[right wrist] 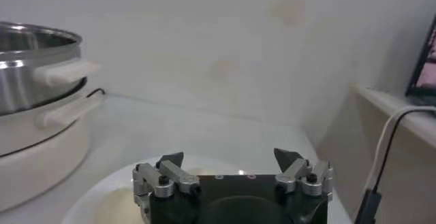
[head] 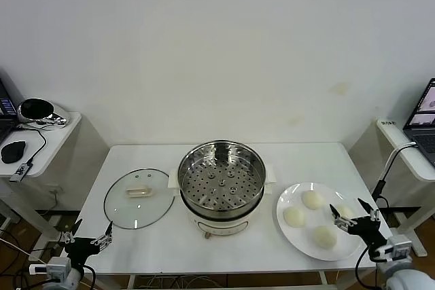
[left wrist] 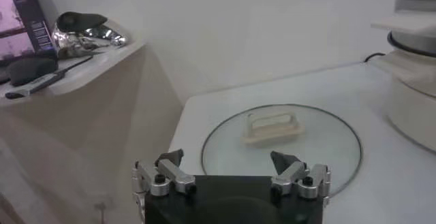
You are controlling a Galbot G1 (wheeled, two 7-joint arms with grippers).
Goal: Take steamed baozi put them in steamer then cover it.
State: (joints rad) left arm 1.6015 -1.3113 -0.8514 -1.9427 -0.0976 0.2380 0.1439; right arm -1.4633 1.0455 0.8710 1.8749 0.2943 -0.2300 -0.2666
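The steamer (head: 221, 185), a shiny steel pot with a perforated tray on a white base, stands empty at the table's middle. Its cover (head: 138, 198), a glass lid with a cream handle, lies flat to the left of it. Several steamed baozi (head: 312, 200) rest on a white plate (head: 302, 241) to the right. My right gripper (head: 353, 216) hovers open over the plate's near right edge, holding nothing. Off the table's front left corner my left gripper (head: 88, 234) is open and empty. The left wrist view shows the cover (left wrist: 281, 140) ahead of the left gripper (left wrist: 228, 161). In the right wrist view the steamer (right wrist: 34, 75) lies beyond the right gripper (right wrist: 229, 158).
A side table (head: 51, 140) at the left carries a mouse (head: 12, 151), a cable and a shiny dark object (head: 37, 110). Another side shelf (head: 408, 154) with a laptop (head: 425, 117) and a hanging cable stands at the right. A white wall runs behind the table.
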